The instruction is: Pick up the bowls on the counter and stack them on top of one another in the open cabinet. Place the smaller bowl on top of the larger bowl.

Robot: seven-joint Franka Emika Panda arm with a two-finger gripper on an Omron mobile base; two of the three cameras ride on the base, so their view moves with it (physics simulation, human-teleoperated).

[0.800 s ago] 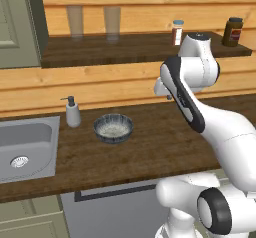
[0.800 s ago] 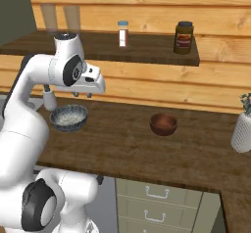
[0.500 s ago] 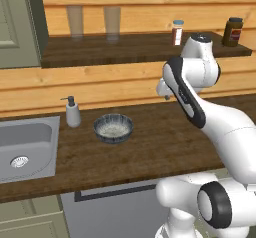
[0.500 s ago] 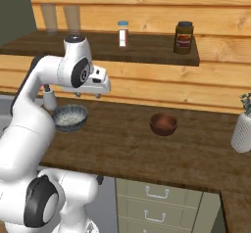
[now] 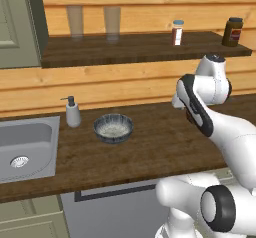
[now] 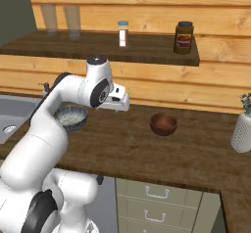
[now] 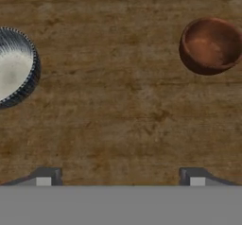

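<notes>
Two empty bowls on the counter (image 7: 123, 120), gripper (image 7: 118, 179) above, fingers spread and holding nothing.

In the hand view the grey bowl (image 7: 14, 68) at 9 o'clock is cut off by the frame edge; the brown bowl (image 7: 210, 44) sits whole at 2 o'clock, well apart. In the left base view the arm probably hides the brown bowl. The cabinet (image 6: 147, 48) shelf bears two glasses (image 5: 92, 21), a shaker (image 6: 123, 34) and a jar (image 6: 184, 37), contents unclear.

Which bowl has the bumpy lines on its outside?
The larger bowl, dark grey-blue, nearest the sink. The smaller bowl is smooth and reddish-brown.
</notes>
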